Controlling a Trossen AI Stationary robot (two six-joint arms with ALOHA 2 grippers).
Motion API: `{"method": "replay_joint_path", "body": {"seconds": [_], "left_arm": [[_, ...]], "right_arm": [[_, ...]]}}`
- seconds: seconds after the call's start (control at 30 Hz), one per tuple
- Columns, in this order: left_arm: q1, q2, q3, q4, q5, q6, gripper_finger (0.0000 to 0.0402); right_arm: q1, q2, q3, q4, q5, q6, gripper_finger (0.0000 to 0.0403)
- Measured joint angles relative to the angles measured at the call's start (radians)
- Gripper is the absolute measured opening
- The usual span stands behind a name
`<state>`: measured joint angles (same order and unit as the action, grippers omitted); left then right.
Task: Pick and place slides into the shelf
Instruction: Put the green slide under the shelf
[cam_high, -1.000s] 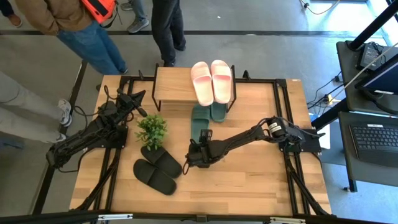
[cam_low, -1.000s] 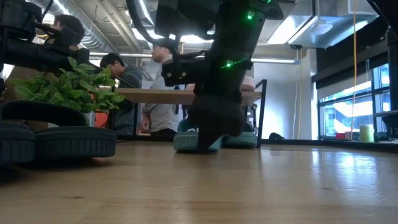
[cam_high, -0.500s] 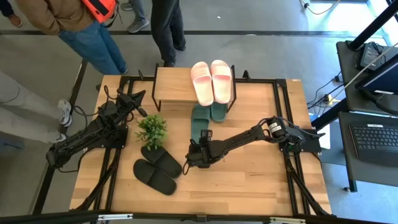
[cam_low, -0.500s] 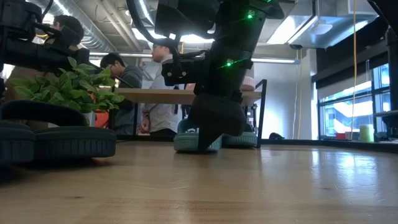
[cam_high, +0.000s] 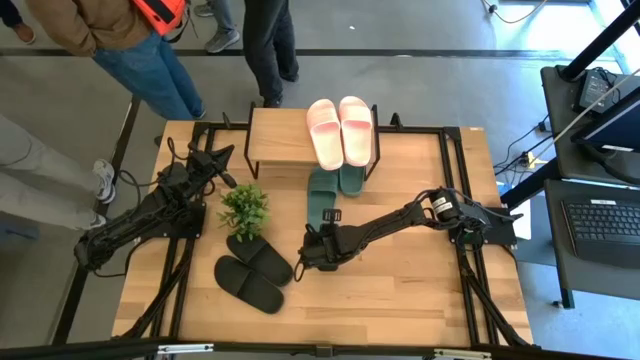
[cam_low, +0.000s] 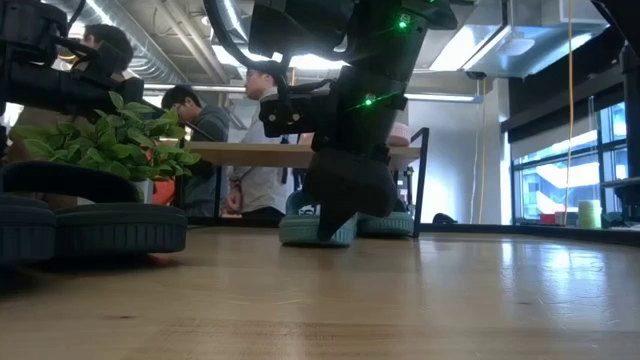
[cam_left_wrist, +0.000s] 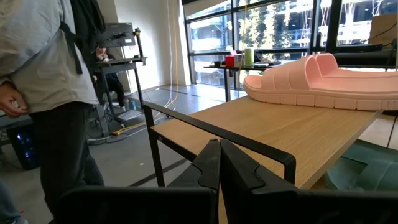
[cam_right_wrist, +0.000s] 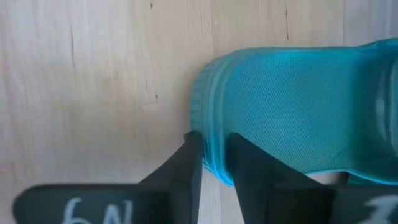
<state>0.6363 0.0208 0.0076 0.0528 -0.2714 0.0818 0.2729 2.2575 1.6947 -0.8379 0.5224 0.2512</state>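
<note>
The right gripper (cam_high: 322, 238) was down at the heel end of one sage green slide (cam_high: 321, 197) in the middle of the table (cam_high: 400, 290), and in the right wrist view its fingers (cam_right_wrist: 186, 163) were pinched on the rim of that slide (cam_right_wrist: 286, 118), so it had hold of the edge. The other green slide (cam_high: 352, 178) lay just beside it, partly tucked under the shelf (cam_high: 280, 140). The pale pink pair (cam_high: 340, 130) sat on the shelf's top board, side by side toward its right end.

The black pair (cam_high: 255, 272) lay on the table near the front, with a small potted plant (cam_high: 244, 207) right next to them, between them and the left arm. The left gripper (cam_high: 222, 160) was parked off by the shelf's left corner with its fingers (cam_left_wrist: 214, 168) pressed together, holding nothing.

A few people (cam_high: 150, 50) stood beyond the far edge of the table, cut off at the top.

From the low view the right arm (cam_low: 350, 150) blocked most of the green slide (cam_low: 318, 228), so the grip itself wasn't visible there. The plant (cam_low: 110, 140) and a black slide (cam_low: 90, 225) filled the left side of that view.
</note>
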Motion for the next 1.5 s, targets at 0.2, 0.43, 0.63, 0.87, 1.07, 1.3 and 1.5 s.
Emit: {"method": "replay_joint_path", "body": {"seconds": [0.2,0.43,0.63,0.87,1.07,1.3,1.5], "left_arm": [[0.0,0.0,0.0,0.0,0.0,0.0,0.0],[0.0,0.0,0.0,0.0,0.0,0.0,0.0],[0.0,0.0,0.0,0.0,0.0,0.0,0.0],[0.0,0.0,0.0,0.0,0.0,0.0,0.0],[0.0,0.0,0.0,0.0,0.0,0.0,0.0],[0.0,0.0,0.0,0.0,0.0,0.0,0.0],[0.0,0.0,0.0,0.0,0.0,0.0,0.0]], "right_arm": [[0.0,0.0,0.0,0.0,0.0,0.001,0.0055],[0.0,0.0,0.0,0.0,0.0,0.007,0.0051],[-0.008,0.0,0.0,0.0,0.011,0.008,0.005],[-0.035,0.0,0.0,-0.01,0.034,0.005,0.005],[-0.072,0.0,0.0,-0.027,0.057,-0.021,0.005],[-0.129,0.0,0.0,-0.027,0.06,-0.051,0.005],[-0.174,0.0,0.0,-0.027,0.06,-0.049,0.005]]}}
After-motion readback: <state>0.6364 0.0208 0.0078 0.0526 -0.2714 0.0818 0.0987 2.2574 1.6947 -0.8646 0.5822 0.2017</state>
